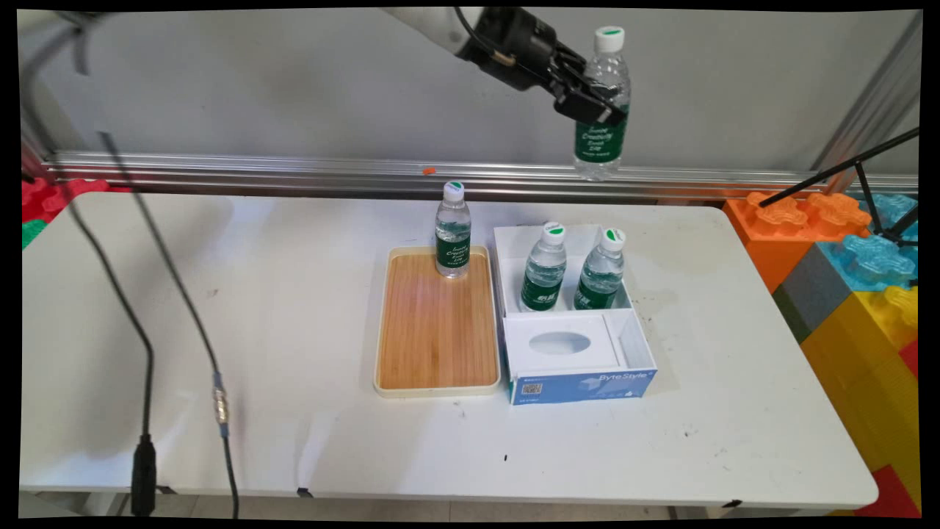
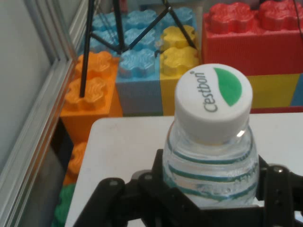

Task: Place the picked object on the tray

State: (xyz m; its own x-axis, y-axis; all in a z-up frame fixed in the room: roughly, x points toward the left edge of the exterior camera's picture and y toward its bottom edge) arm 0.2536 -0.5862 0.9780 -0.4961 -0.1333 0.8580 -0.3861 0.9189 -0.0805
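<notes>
Gripping a bottle (image 1: pixel 603 103) high above the bench (image 1: pixel 294 308), jaws clamped on its upper body; box (image 1: pixel 573 345) holds two more.

arm: reached in from the top of the main view, sloping down toward the right, raised high above the table.
wrist: black, angled downward to the right.
gripper (image 1: pixel 596 103): held well above the table, near the top edge.
fingers (image 2: pixel 277 189): closed from both sides on a bottle (image 1: pixel 602 110), which hung upright in the air.
</notes>
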